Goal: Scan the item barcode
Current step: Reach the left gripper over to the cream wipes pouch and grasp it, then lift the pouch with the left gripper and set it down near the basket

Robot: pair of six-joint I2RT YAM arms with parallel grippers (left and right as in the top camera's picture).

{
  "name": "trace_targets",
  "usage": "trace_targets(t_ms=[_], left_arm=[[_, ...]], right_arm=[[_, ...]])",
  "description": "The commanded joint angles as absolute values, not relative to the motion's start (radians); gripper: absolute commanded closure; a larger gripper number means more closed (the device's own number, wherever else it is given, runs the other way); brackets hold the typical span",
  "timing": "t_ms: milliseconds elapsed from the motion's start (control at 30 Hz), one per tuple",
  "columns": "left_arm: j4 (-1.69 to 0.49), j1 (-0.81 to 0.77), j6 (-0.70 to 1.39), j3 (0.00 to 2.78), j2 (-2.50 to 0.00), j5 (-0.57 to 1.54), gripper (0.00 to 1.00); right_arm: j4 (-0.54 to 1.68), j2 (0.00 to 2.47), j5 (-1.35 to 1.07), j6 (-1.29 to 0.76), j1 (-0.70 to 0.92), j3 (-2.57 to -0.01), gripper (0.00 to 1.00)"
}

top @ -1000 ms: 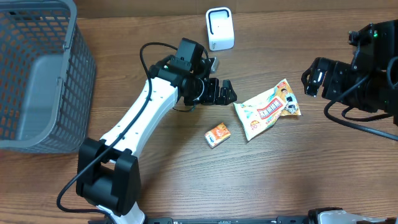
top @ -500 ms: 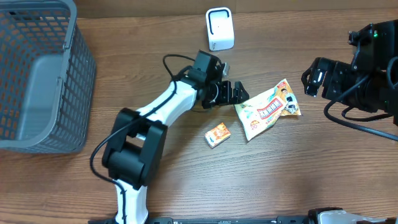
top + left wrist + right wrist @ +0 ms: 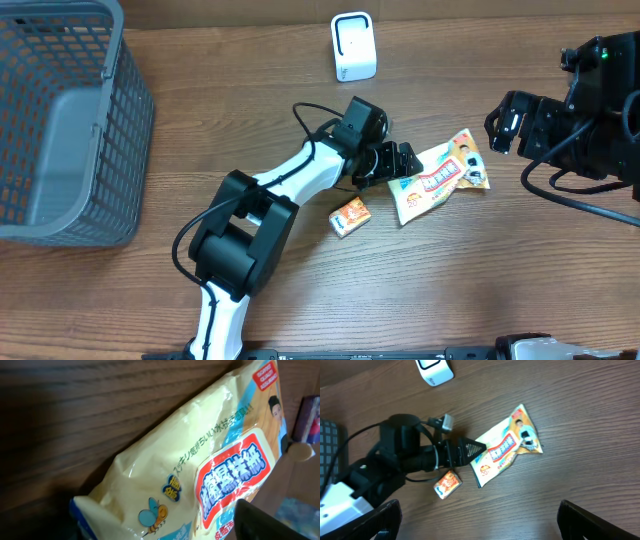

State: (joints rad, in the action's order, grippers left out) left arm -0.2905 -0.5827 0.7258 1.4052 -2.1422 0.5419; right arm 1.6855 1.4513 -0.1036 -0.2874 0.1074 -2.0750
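There's the left claw [image 3: 402,162] at the edge of the packet [image 3: 443,178], grip impossible to tell; right claw [image 3: 500,125] gapes wide, well apart.

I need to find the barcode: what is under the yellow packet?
The yellow packet lies printed face up on the wooden table. Its underside, and any barcode there, is hidden.
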Motion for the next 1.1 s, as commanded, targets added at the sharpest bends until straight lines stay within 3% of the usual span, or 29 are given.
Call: trace_targets(t_ms=[0, 133, 200, 500, 667, 800, 1067], left_arm=[[-0.286, -0.601, 0.748, 1.392, -2.214, 0.473, 0.33], [-0.287, -0.595, 0.747, 1.392, -2.214, 0.418, 0.66], [-0.289, -0.584, 0.731, 1.392, -2.214, 0.411, 0.94], [-0.508, -0.461, 0.604, 1.501, -2.169, 0.406, 0.96], [-0.685, -0.412, 0.523, 1.613, -2.041, 0.296, 0.96], [-0.828, -0.406, 0.469, 1.686, -1.902, 0.040, 0.96], [-1.008, -0.411, 0.416, 1.717, -1.702, -0.687, 0.96]], right_arm=[[1.666, 1.449, -0.098, -0.284, 0.112, -2.088, 0.00], [1.644, 1.450, -0.089, -0.284, 0.112, -2.088, 0.00], [1.643, 1.454, -0.056, -0.284, 0.112, -2.088, 0.00], [1.655, 1.542, 0.007, -0.288, 0.111, -2.051, 0.00], [1.630, 1.611, -0.001, -0.288, 0.111, -2.015, 0.00], [1.618, 1.680, -0.004, -0.304, 0.111, -2.014, 0.00], [1.605, 1.769, 0.004, -0.315, 0.111, -2.014, 0.00]])
